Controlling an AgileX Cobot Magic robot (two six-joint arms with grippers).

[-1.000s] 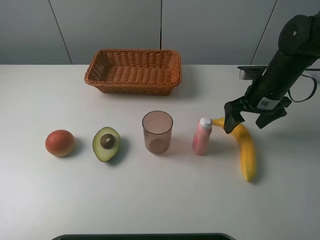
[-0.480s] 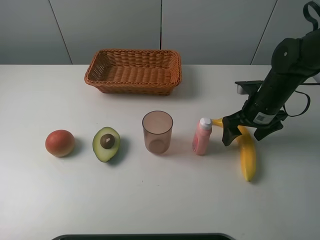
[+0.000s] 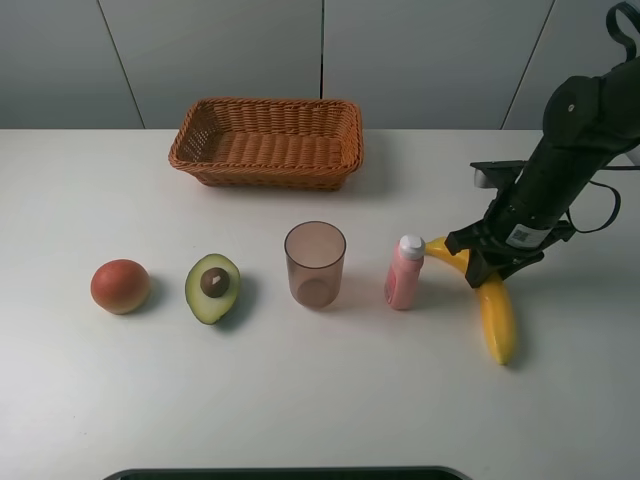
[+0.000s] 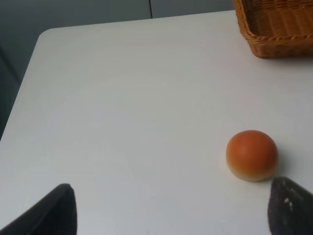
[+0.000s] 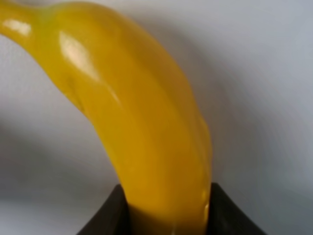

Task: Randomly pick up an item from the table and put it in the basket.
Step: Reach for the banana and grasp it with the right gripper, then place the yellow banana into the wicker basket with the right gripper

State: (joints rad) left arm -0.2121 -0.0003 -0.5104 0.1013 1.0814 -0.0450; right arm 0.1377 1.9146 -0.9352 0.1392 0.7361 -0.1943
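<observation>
The yellow banana [image 3: 497,312] lies on the white table [image 3: 100,400] at the right, its stem end next to a pink bottle. My right gripper [image 3: 487,264] is down at the table and shut on the banana's upper half. In the right wrist view the banana [image 5: 142,117] fills the frame and runs between the two dark fingers of the right gripper [image 5: 168,208]. The wicker basket [image 3: 267,140] stands empty at the back centre; one corner of it shows in the left wrist view [image 4: 279,24]. My left gripper [image 4: 173,208] is open and empty above bare table [image 4: 122,98].
A pink bottle [image 3: 404,272], a translucent brownish cup [image 3: 314,264], a halved avocado [image 3: 213,288] and a round red-orange fruit [image 3: 120,286] stand in a row across the table's middle. The fruit also shows in the left wrist view [image 4: 252,154].
My right gripper came down over the banana with its fingers spread, then closed them on it. The banana shifted slightly. Nothing else moved.
</observation>
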